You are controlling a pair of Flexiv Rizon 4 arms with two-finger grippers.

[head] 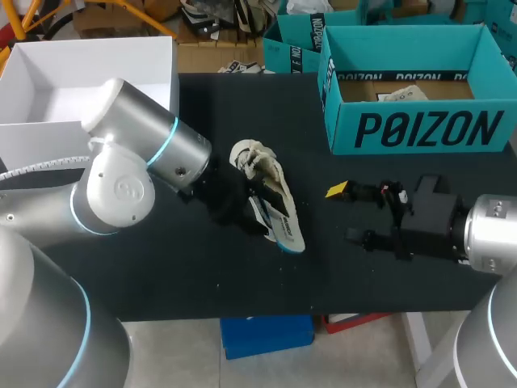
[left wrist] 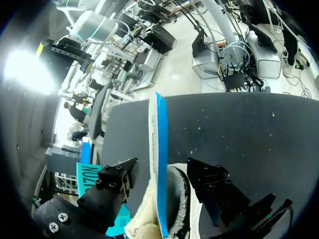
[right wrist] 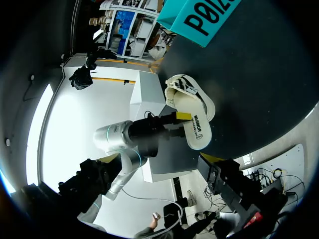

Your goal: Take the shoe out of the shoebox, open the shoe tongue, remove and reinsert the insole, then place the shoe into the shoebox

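Head view: cream fleece-lined shoe lying on side.

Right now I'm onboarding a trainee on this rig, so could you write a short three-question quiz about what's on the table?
1. True or false: the shoe sits inside the teal shoebox.
2. Which gripper has the shoe between its fingers? A) the left gripper B) the right gripper C) neither
3. Fill in: the right gripper's fingers are ____ and hold nothing.

Key:
1. False. The shoe is on the black table, outside the box.
2. A.
3. Open.
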